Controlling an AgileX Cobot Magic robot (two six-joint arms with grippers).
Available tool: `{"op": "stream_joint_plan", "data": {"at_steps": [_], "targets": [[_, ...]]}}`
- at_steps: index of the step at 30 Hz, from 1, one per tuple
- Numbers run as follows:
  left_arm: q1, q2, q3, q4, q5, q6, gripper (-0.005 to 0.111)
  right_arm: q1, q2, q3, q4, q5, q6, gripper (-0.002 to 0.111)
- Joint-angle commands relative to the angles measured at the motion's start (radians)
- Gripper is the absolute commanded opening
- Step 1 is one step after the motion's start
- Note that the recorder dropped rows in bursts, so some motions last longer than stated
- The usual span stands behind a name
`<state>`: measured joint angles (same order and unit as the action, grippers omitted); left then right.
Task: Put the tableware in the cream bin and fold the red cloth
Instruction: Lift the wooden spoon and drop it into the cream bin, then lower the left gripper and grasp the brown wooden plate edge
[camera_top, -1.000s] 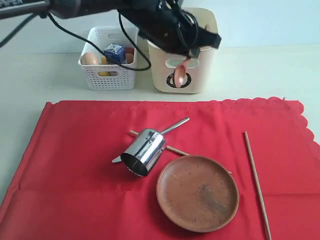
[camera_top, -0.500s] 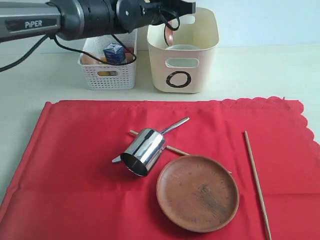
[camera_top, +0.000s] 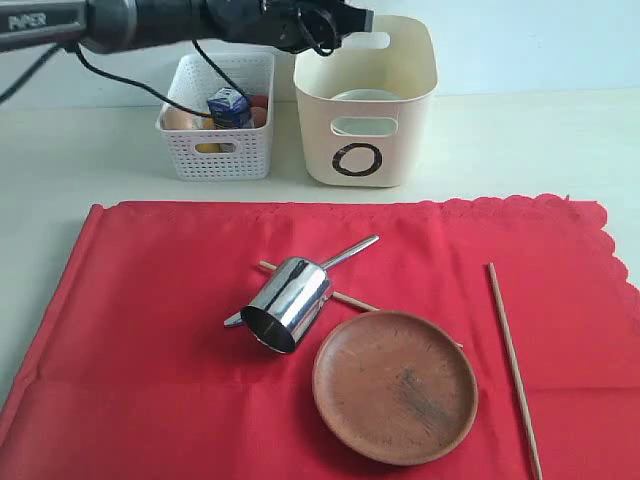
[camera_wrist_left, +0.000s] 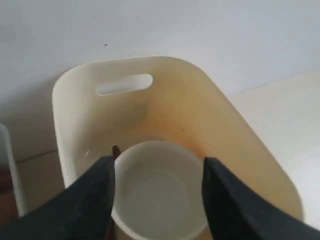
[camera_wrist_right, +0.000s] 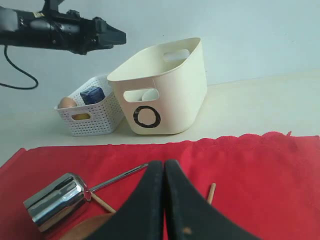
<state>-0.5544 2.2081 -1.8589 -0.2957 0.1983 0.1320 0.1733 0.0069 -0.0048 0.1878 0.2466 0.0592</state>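
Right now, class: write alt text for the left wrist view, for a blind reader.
A tall smooth cream plastic bin, seen from above, holds an upright, empty pale round bowl. Two dark jaws stand open, one each side of the bowl, holding nothing.

We record the left arm (camera_top: 120, 22) extended roughly level from the left edge across the top of the exterior view, wrist leading. The left gripper (camera_wrist_left: 159, 162) stands with its jaws spread wide and nothing between them. The right gripper (camera_wrist_right: 164, 167) has its jaws pressed together, tips touching, holding nothing.
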Motion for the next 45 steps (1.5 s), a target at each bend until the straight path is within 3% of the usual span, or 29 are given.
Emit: {"op": "stream_joint_plan", "data": {"at_steps": [1, 3, 7, 13, 22, 28, 38, 40, 45], "targets": [[0.025, -0.154, -0.002, 0.027, 0.240, 0.049, 0.048, 0.000, -0.007, 0.005, -0.003, -0.008, -0.006, 0.000], [0.035, -0.206, -0.002, 0.027, 0.317, 0.049, 0.037, 0.000, -0.007, 0.005, -0.003, -0.008, -0.006, 0.000], [0.058, -0.302, -0.002, 0.055, 0.515, 0.053, -0.001, 0.000, -0.007, 0.005, -0.003, -0.008, -0.006, 0.000], [0.058, -0.418, 0.101, 0.047, 0.687, 0.165, 0.000, 0.000, -0.007, 0.005, -0.003, -0.008, -0.006, 0.000], [0.058, -0.570, 0.358, 0.045, 0.719, 0.382, 0.000, 0.000, -0.007, 0.005, -0.003, -0.008, -0.006, 0.000], [0.056, -0.610, 0.500, 0.043, 0.814, 0.498, 0.000, 0.000, -0.007, 0.005, -0.003, -0.008, -0.006, 0.000], [0.019, -0.596, 0.616, -0.197, 0.834, 0.595, 0.001, 0.000, -0.007, 0.005, -0.003, -0.008, -0.006, 0.000], [-0.018, -0.586, 0.616, -0.207, 0.834, 0.595, 0.007, 0.000, -0.007, 0.005, -0.003, -0.008, -0.006, 0.000], [-0.140, -0.536, 0.616, -0.166, 0.786, 0.595, 0.038, 0.000, -0.007, 0.005, -0.003, -0.008, -0.006, 0.000]]}}
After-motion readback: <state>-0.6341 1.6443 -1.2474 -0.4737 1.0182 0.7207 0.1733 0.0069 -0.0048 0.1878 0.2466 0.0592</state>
